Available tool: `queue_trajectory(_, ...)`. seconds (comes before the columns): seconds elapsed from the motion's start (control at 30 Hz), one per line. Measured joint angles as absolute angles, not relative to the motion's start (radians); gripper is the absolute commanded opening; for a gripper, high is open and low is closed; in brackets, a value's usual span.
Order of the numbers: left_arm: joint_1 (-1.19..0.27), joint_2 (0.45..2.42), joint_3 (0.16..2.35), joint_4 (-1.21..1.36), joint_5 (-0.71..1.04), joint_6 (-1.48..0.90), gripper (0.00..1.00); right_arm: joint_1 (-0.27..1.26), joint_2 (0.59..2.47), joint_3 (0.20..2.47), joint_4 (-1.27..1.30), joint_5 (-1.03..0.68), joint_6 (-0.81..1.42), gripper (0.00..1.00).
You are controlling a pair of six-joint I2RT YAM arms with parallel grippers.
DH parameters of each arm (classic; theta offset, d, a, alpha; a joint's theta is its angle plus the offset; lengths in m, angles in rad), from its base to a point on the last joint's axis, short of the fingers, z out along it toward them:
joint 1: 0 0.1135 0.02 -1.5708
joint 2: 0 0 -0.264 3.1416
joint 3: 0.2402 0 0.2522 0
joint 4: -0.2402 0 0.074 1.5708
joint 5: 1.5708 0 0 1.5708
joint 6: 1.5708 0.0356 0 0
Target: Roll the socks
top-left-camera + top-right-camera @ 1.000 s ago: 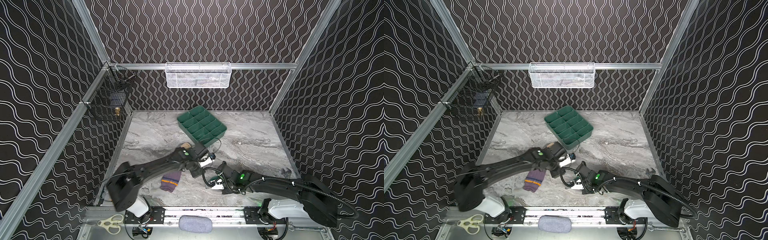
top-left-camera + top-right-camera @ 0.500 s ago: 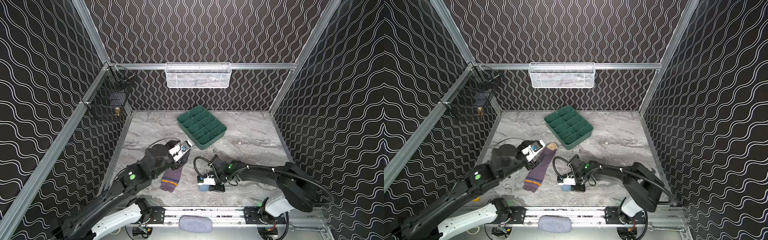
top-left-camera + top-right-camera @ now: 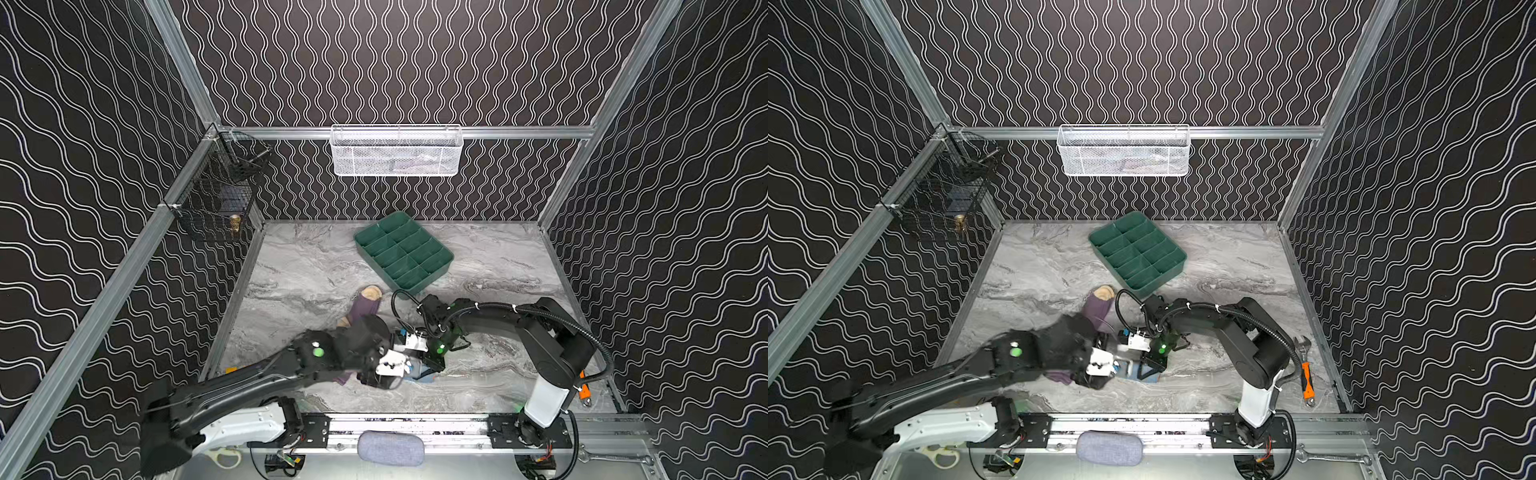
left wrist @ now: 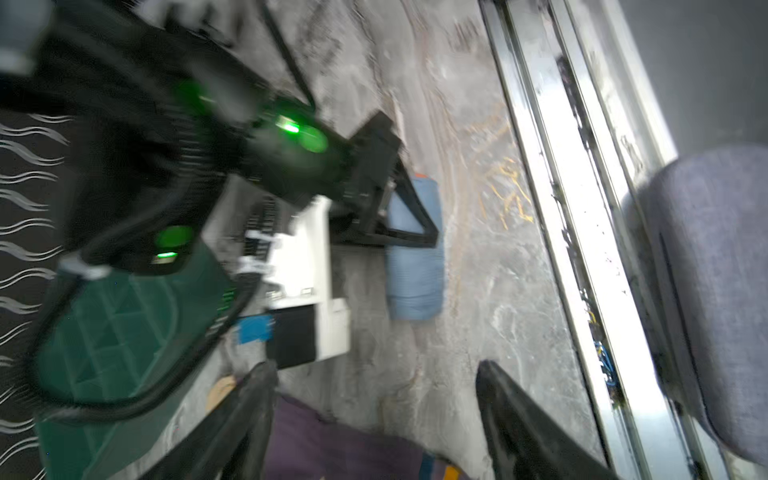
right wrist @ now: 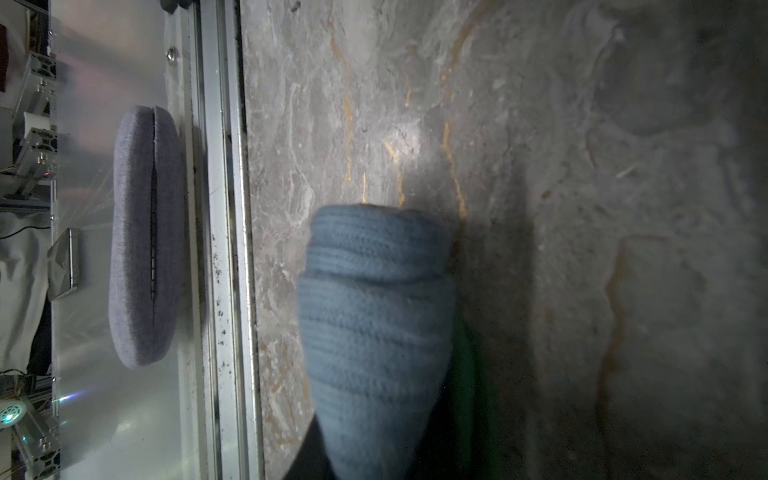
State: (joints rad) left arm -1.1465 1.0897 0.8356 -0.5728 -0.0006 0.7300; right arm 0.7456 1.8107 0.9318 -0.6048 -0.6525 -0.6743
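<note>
The purple sock (image 3: 365, 308) lies flat mid-table, its tan toe (image 3: 371, 293) pointing to the back. Its striped cuff end (image 4: 332, 449) sits between the spread fingers of my left gripper (image 4: 376, 374), which is open and hovers high over it. The light blue sock (image 3: 420, 374) is a tight roll near the table's front. In the left wrist view this roll (image 4: 415, 282) lies just beyond my left fingertips. My right gripper (image 3: 432, 365) is shut on the roll (image 5: 374, 311), pressing it to the table. Both grippers (image 3: 1152, 365) are close together.
A green divided tray (image 3: 403, 251) sits at the back centre. A white mesh basket (image 3: 395, 151) hangs on the back wall and a black wire basket (image 3: 216, 199) on the left wall. A grey fabric pad (image 3: 390, 449) lies by the front rail. An orange-handled wrench (image 3: 1306, 374) rests front right.
My left arm pulled back, then rose over the purple sock's cuff beside the blue roll, its jaws opening wider. My right gripper brought the blue roll toward the front.
</note>
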Motion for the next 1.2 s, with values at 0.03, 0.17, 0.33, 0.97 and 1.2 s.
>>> queue_trajectory(0.03, -1.174, 1.127, 0.818, -0.552, -0.031, 0.715, 0.79, 0.744, 1.803, 0.922, -0.592, -0.653, -0.675, 0.00)
queue_trajectory(0.17, -1.215, 1.256, 0.778, -0.434, -0.134, 0.662, 0.78, 0.740, 1.795, 0.910, -0.574, -0.657, -0.682, 0.00)
queue_trajectory(0.33, -1.222, 1.384, 0.764, -0.352, -0.192, 0.622, 0.78, 0.732, 1.806, 0.914, -0.574, -0.675, -0.685, 0.00)
queue_trajectory(0.97, -1.224, 1.603, 0.794, -0.220, -0.225, 0.573, 0.04, 0.722, 1.748, 0.875, -0.541, -0.623, -0.670, 0.16)
queue_trajectory(1.2, -1.211, 1.682, 0.852, -0.200, -0.202, 0.635, 0.00, 0.685, 1.608, 0.793, -0.474, -0.499, -0.672, 0.40)
